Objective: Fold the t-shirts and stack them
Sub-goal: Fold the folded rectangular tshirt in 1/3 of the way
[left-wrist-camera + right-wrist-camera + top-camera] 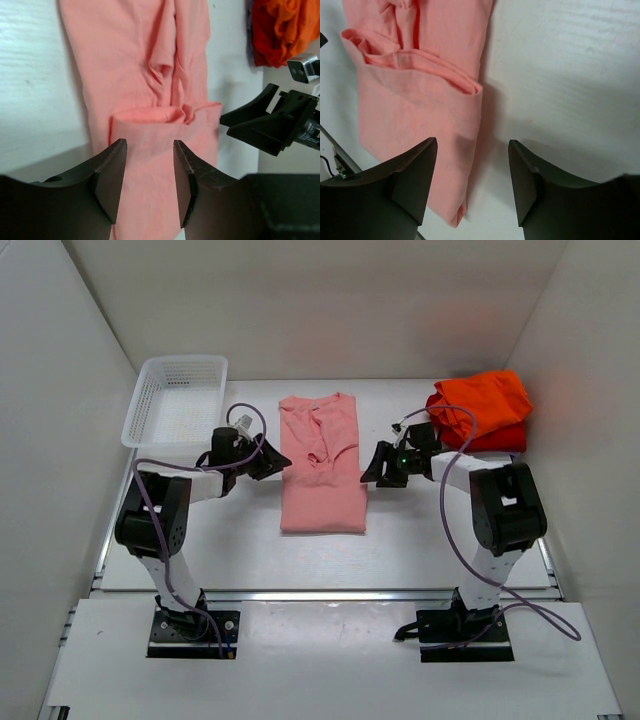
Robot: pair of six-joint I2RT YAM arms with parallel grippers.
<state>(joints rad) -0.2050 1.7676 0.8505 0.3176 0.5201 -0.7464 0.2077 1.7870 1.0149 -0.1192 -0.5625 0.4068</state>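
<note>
A salmon-pink t-shirt (322, 462) lies folded into a long strip in the middle of the table, sleeves tucked in over its upper half. My left gripper (275, 460) hovers at its left edge, open and empty; the pink cloth (150, 100) shows between its fingers. On the other side, my right gripper (372, 468) is open over the shirt's right edge (470, 90), holding nothing. An orange t-shirt (482, 400) rests on a red one (500, 438) at the back right; the pile (280, 30) also appears in the left wrist view.
A white mesh basket (175, 400) stands at the back left. White walls close in the table on three sides. The right gripper (270, 120) shows across the shirt in the left wrist view.
</note>
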